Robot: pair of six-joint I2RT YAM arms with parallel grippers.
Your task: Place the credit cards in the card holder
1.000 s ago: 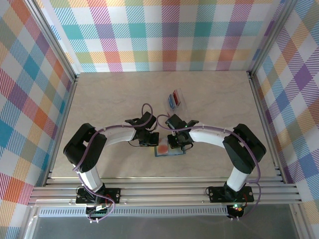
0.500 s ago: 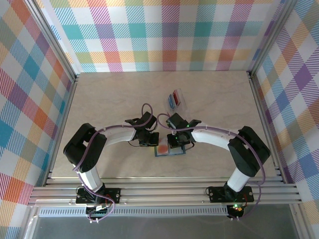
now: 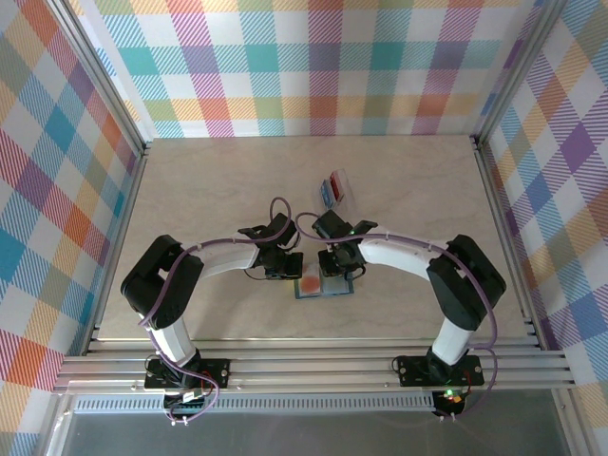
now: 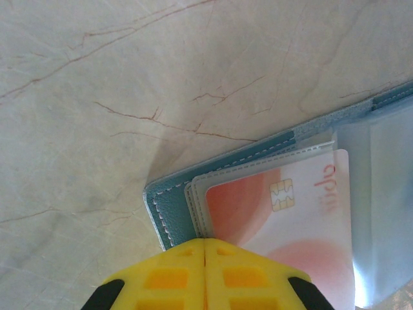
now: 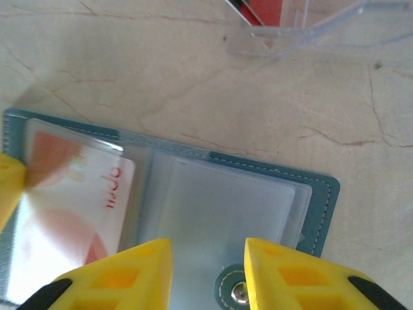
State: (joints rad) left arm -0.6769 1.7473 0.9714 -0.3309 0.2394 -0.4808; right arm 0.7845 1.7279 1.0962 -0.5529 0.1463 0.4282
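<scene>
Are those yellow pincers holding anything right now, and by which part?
Nothing seems held. The left gripper is shut and empty at the edge of the wallet; the right gripper stands open over it.

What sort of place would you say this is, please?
Most likely a robot test booth rather than a home or shop: checked walls enclose a marble-look table, and the left arm and right arm are bolted to an aluminium rail at its near edge.
</scene>
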